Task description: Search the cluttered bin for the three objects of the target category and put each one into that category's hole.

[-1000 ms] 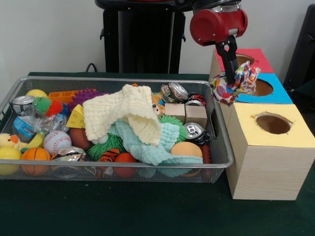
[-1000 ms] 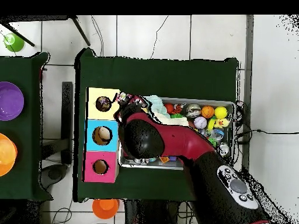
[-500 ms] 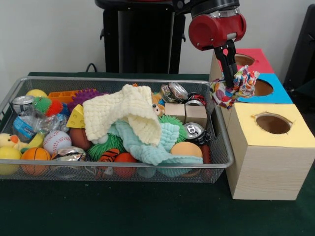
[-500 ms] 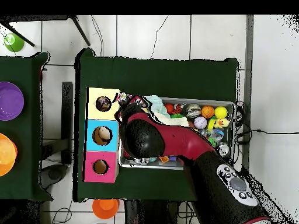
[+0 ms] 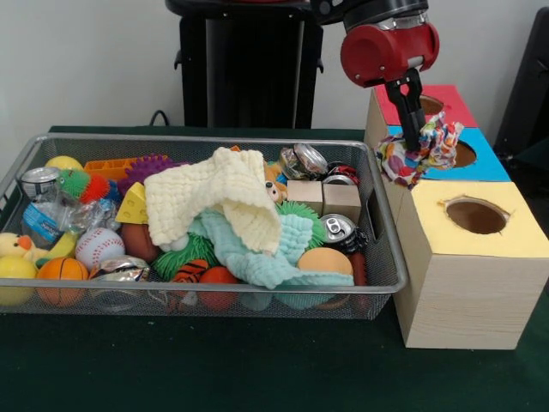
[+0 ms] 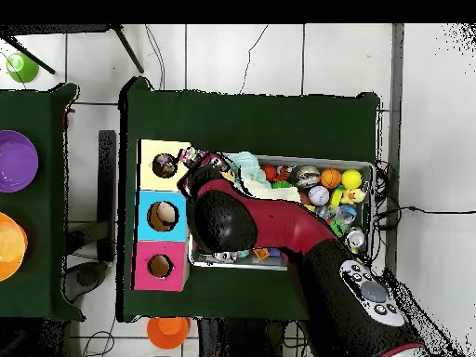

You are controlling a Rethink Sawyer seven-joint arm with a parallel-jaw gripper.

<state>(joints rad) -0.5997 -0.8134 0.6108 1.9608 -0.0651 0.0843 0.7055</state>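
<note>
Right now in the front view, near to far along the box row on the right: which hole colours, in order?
yellow box → blue box → red box. The end effector holds the multicoloured cloth beside the blue one.

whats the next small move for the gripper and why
Probably carry the multicoloured cloth sideways until it hangs over a box hole, likely the yellow box's hole. The gripper holds it beside the boxes' edge, not yet above any opening.

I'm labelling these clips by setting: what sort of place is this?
Probably a robotics lab: a wire bin of toys, a box with coloured holes, and an arm on a tiled floor.
</note>
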